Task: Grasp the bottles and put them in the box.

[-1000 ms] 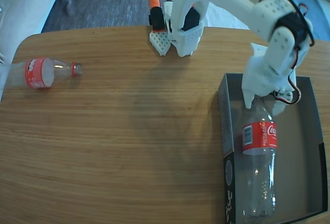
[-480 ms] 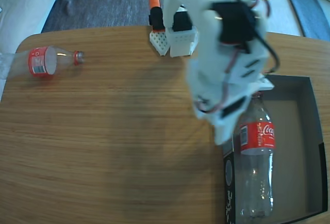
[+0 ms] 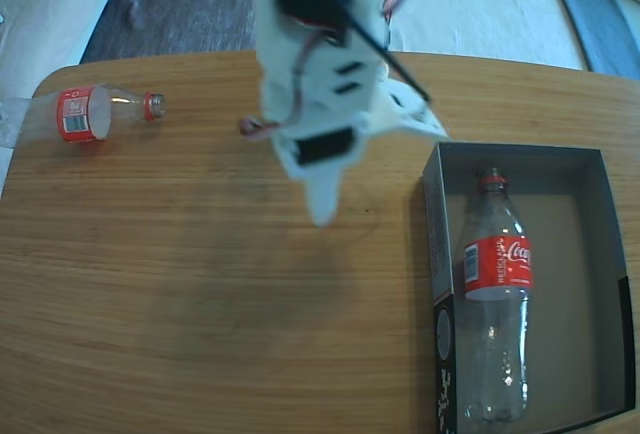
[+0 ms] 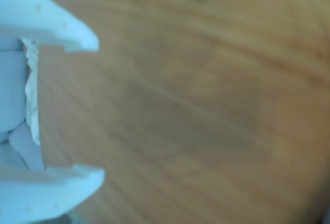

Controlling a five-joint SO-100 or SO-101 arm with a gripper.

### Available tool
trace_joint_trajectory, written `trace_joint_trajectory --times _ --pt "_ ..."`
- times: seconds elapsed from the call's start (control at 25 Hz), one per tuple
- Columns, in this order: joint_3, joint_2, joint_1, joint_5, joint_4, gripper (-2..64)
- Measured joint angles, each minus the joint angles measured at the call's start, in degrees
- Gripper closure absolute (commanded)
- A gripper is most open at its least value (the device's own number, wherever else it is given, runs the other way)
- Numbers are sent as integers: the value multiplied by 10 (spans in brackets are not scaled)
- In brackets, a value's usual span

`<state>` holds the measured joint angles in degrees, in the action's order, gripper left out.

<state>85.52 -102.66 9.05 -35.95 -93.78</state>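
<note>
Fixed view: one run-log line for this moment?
hand: open, empty, above bare wooden table | clear red-labelled plastic bottle: lying in dark grey cardboard box | second clear red-labelled bottle: lying at table's far-left edge, not yet grasped

Arm (image 3: 315, 74) motion-blurred; box (image 3: 610, 254) cut off at bottom edge.

Bottles (image 3: 495, 294) clear, red labels; box (image 3: 600, 254) dark grey; hand (image 4: 98, 108) white.

A wide stretch of bare counter (image 3: 200, 274) is left free between the bottle (image 3: 98, 114) at the far left and the box (image 3: 434, 254). Inside the box, room is left right of the lying bottle (image 3: 496, 284).
</note>
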Motion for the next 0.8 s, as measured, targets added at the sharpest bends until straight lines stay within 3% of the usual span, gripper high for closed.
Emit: trace_joint_trajectory --times 0.2,0.44,0.8 --pt "65 -52 100 -82 0 359" --pt "71 -56 208 -153 0 359" --pt "46 4 353 -169 0 359"
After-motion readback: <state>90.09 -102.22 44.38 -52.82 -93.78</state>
